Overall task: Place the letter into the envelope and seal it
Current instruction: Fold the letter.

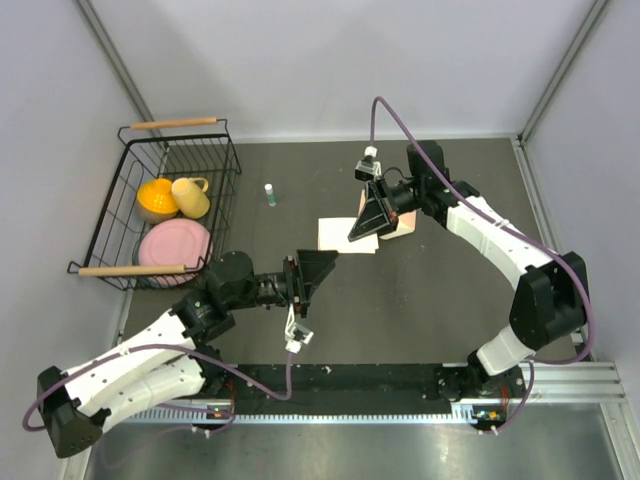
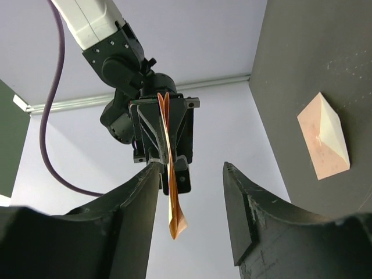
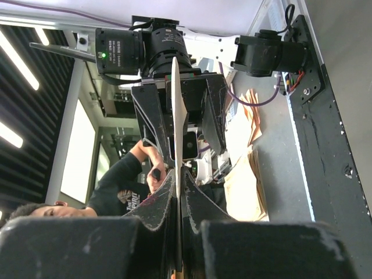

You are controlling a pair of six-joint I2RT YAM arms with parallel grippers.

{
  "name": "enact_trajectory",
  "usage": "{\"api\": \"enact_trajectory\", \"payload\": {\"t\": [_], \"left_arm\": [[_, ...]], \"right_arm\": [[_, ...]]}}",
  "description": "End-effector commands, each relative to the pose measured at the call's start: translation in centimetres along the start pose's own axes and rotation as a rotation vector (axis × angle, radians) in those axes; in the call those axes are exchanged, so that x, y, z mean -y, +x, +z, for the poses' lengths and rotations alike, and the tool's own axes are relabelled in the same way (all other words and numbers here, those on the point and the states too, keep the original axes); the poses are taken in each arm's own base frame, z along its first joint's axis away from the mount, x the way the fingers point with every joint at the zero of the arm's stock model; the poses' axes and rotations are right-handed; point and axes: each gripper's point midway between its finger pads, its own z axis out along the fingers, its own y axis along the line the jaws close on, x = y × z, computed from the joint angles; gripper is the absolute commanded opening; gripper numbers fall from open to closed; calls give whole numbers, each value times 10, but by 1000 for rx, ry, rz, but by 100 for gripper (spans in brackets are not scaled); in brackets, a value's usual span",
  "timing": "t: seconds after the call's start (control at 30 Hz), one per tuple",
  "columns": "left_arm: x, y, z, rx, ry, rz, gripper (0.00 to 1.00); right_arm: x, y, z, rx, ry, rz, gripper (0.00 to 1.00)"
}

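Holding folded letter edge-on above bench [image 1: 420,300] | right claw [image 3: 177,174] clamped on it — presenting its free end | left claw [image 2: 192,168] open, apart, facing it — likely lining up a second grip

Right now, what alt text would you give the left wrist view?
The right gripper clamps the folded letter, seen edge-on, straight ahead. The left gripper stands open in the foreground, its dark fingers framing the letter. At right, a folded peach-and-cream paper lies on the dark table.
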Motion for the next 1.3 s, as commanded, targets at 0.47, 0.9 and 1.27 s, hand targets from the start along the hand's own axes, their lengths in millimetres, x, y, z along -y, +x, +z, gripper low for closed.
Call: {"api": "enact_trajectory", "payload": {"t": [0.47, 0.9, 1.27], "left_arm": [[-22, 49, 10, -294, -89, -2, 39], [-28, 38, 1, -266, -147, 31, 48], [-25, 36, 3, -248, -131, 32, 32]], "right_arm": [[-5, 9, 3, -13, -9, -57, 0], [-6, 5, 0, -8, -12, -53, 0], [-5, 5, 0, -1, -7, -59, 0]]}}
